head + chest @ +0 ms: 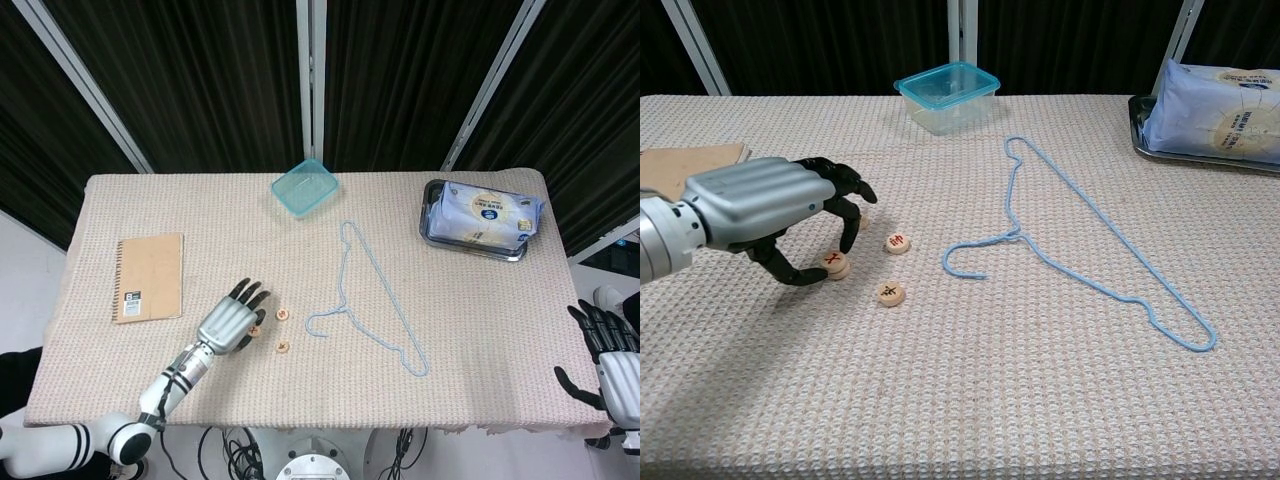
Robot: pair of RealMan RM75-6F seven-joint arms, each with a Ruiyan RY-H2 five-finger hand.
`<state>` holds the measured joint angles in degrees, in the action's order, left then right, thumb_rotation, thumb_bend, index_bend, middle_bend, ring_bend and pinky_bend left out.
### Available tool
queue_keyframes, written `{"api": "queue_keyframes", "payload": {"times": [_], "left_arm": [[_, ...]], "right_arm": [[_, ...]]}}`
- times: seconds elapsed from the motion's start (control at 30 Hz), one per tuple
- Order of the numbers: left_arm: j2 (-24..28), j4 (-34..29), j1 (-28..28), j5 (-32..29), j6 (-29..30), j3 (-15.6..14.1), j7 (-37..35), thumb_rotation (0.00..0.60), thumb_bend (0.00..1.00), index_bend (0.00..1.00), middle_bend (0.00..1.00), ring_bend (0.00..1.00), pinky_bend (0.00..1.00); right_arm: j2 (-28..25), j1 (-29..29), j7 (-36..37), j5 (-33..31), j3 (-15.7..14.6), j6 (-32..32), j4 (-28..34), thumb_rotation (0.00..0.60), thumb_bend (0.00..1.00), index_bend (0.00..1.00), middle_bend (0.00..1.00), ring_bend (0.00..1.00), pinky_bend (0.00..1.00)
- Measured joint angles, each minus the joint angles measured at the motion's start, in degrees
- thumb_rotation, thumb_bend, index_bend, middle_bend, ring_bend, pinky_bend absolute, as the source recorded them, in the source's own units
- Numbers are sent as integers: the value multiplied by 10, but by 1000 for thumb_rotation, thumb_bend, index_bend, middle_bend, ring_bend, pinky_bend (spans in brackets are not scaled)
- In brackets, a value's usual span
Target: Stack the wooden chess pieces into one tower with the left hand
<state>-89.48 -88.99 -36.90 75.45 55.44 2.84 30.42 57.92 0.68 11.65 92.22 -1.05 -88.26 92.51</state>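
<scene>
My left hand hovers low over the cloth at the left, also seen in the head view. Its thumb and a finger pinch a round wooden chess piece with a red mark, which sits on another piece. Two more pieces lie free to its right, one farther back and one nearer the front. Another piece peeks out behind the fingers, mostly hidden. My right hand hangs off the table's right edge with its fingers spread and holds nothing.
A blue wire hanger lies across the middle. A clear teal container stands at the back. A tray with a wipes pack is at the back right. A brown notebook lies on the left.
</scene>
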Motion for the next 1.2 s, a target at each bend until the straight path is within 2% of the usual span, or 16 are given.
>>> {"api": "queue_keyframes", "payload": {"times": [1.2], "left_arm": [[2,-7,-5,-15,8,-10,1,600,307,403,97,0,0]], "right_arm": [[-6,0,-8,-4,-4,8,9,600,256,0,0,0,0]]}}
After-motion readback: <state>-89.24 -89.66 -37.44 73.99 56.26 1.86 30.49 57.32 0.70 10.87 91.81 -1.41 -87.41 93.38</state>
